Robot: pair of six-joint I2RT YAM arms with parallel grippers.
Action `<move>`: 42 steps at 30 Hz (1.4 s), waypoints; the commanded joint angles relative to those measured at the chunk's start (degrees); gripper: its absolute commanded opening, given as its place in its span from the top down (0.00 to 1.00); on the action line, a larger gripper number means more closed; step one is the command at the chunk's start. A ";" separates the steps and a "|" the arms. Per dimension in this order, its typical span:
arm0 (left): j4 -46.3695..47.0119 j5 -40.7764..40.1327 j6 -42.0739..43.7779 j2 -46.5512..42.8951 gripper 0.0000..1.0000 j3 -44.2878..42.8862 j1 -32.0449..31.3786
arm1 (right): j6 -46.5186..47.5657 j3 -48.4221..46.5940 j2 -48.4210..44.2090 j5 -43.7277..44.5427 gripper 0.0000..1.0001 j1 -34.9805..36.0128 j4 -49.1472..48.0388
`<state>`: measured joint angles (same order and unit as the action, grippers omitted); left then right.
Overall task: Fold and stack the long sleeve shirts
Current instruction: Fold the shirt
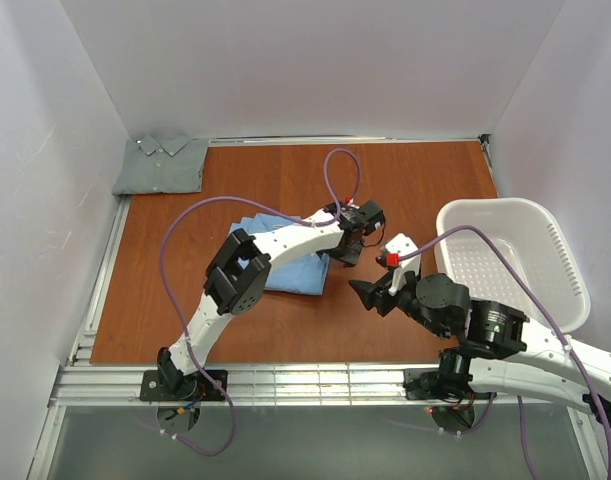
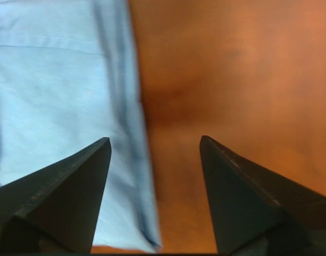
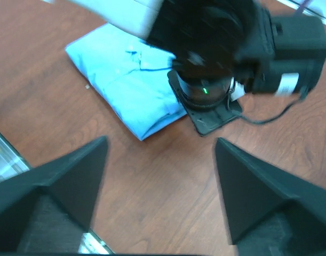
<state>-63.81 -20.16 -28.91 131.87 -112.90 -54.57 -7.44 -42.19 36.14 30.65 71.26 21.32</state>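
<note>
Left gripper (image 1: 347, 250) hangs at the right-hand edge of the folded light blue cloth shirt (image 1: 293, 272), fingers pointing down at the brown wooden tabletop (image 1: 425, 190). In the left wrist view, the left gripper (image 2: 154, 141) has its two dark fingers spread wide with nothing between them. One finger (image 2: 77, 181) sits over the hem of the light blue shirt (image 2: 56, 90), the other over bare wood just right of it. Whether the tips touch the surface cannot be told.

The left arm rises from its base on the near side of the blue shirt. It bends at a black elbow joint above the shirt's left half, then runs its white forearm across the cloth to the wrist past the shirt's right edge.

The right gripper (image 1: 370, 295) lies to the right of the blue shirt, near its front right corner but apart from it, pointing back towards it. Its arm reaches in high from the near right, with the forearm bent back at the elbow. From the right wrist, the right gripper (image 3: 160, 141) is likewise spread and empty, above bare wood. The blue shirt (image 3: 125, 85) lies flat beyond it as a tidy rectangle.

The muted grey-green collared shirt (image 1: 162, 165) lies folded well beyond the blue shirt, to its far left. The white plastic laundry basket (image 1: 490, 204) sits well to the blue shirt's right.
</note>
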 commanded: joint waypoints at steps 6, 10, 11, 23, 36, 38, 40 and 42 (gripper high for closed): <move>17.49 14.79 -2.12 -18.40 0.34 3.21 3.40 | -7.49 1.50 -0.99 -1.38 0.01 -0.16 -1.63; 19.42 17.87 -2.82 -25.77 0.34 9.69 10.78 | -13.11 -0.08 6.72 -4.37 0.03 -0.25 -2.16; 20.64 19.18 -2.82 -27.88 0.34 15.90 14.36 | -14.43 -1.04 8.32 -4.90 0.04 -0.34 -2.25; 30.05 28.77 2.44 -46.71 0.37 42.68 39.61 | -25.51 -6.58 29.06 -27.03 0.31 -26.07 -11.91; 31.73 37.12 6.32 -19.05 0.67 21.07 44.81 | -27.10 -18.00 55.42 -36.28 0.54 -36.72 -20.62; 31.47 37.47 6.41 -17.10 0.71 19.40 44.81 | -27.36 -19.15 57.72 -36.89 0.55 -37.16 -20.71; 31.20 37.39 6.58 -15.43 0.71 19.04 44.81 | -27.36 -19.94 60.27 -37.07 0.57 -37.69 -22.80; 31.47 37.39 6.76 -14.72 0.72 19.21 44.81 | -27.27 -20.82 62.37 -37.25 0.57 -38.30 -23.43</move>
<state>-32.16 15.59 -23.31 117.95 -91.64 -9.87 -34.20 -59.94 96.97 -5.10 33.71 2.02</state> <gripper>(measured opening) 0.284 0.433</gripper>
